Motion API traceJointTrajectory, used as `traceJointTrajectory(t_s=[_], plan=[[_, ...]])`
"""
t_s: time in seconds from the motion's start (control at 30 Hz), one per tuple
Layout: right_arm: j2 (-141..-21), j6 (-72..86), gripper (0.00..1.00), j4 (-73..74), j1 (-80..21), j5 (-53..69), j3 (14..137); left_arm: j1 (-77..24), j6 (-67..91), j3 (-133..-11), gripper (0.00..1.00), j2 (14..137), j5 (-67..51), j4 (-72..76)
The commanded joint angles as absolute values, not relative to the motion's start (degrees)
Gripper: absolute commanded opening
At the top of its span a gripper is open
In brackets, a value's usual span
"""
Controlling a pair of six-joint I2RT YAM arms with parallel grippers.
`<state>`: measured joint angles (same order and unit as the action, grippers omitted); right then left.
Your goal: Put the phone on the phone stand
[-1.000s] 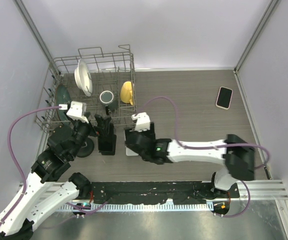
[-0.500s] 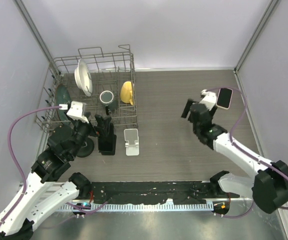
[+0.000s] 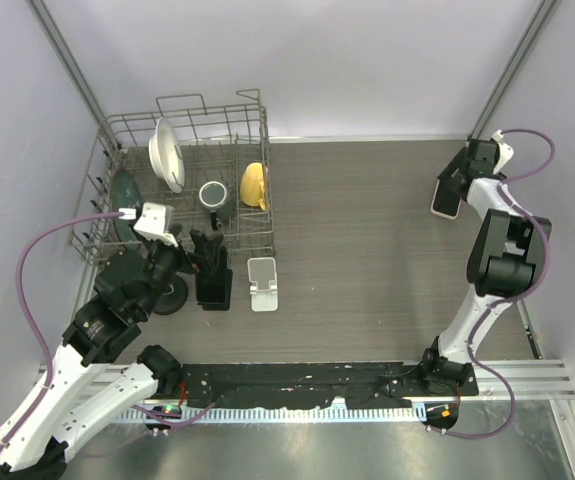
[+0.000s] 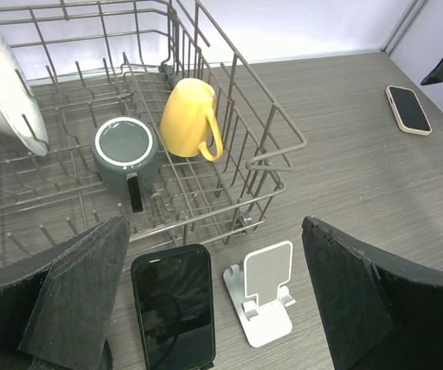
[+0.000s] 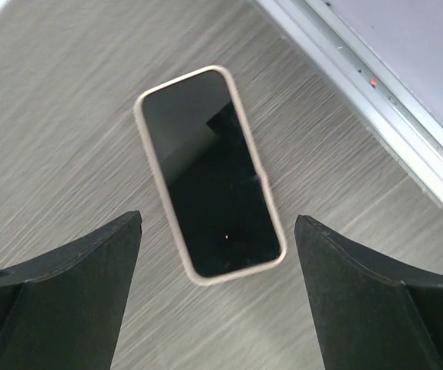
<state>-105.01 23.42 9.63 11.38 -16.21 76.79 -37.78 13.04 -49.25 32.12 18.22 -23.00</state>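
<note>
Cream-cased with a glossy black face, the phone lies flat and screen-up on the wood-grain table, in the far right corner close to the wall rail and well apart from the white phone stand, which sits near the front corner of the wire dish rack. The right claw hangs over the phone with its jaws spread wide, one to each side of the long edges, and nothing is held. The left claw is also gaping and empty, hovering by the stand next to a dark phone-like slab. The phone looks stiff, thin and fairly light, and its glass face would be slick and easily marked. The case rim is probably grippier, so the sound hold is across the narrow width, pinching the two long sides near the middle for balance. Because it lies flush, the pads must come right down to the table to catch what little edge there is. It sits slightly askew between the jaws, so a small wrist turn may square the grip.
</note>
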Motion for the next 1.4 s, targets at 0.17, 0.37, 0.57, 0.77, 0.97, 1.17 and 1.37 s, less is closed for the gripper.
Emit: traceJointTrajectory(t_s=[0.17,0.37,0.57,0.77,0.97,1.17,1.37], plan=[[-118.03,20.57,0.86,14.33,19.51,-3.34,87.45,-37.62,13.01,-49.04,0.98,32.7,15.91,-21.01],[-120.14,17.76,0.87,11.34,20.13,2.89,85.52,-37.62,13.18,-49.13,0.98,33.31,15.12,-20.92],[-121.99,18.1,0.87,8.52,20.13,8.18,84.99,-37.62,13.27,-49.22,0.98,33.57,14.85,-20.83],[-122.6,14.86,0.86,13.52,17.41,0.98,87.8,-37.62,13.27,-49.22,0.98,33.75,15.12,-21.01],[-125.24,12.48,0.86,19.33,16.0,-1.85,93.25,-37.62,13.36,-49.13,0.98,33.84,15.03,-21.0],[-127.44,12.31,0.86,22.22,15.91,-0.79,96.15,-37.62,13.36,-49.22,0.98,33.84,15.38,-21.01],[-130.07,10.99,0.86,27.85,15.21,-2.28,100.54,-37.62,13.36,-49.22,0.98,34.1,15.38,-21.01]])
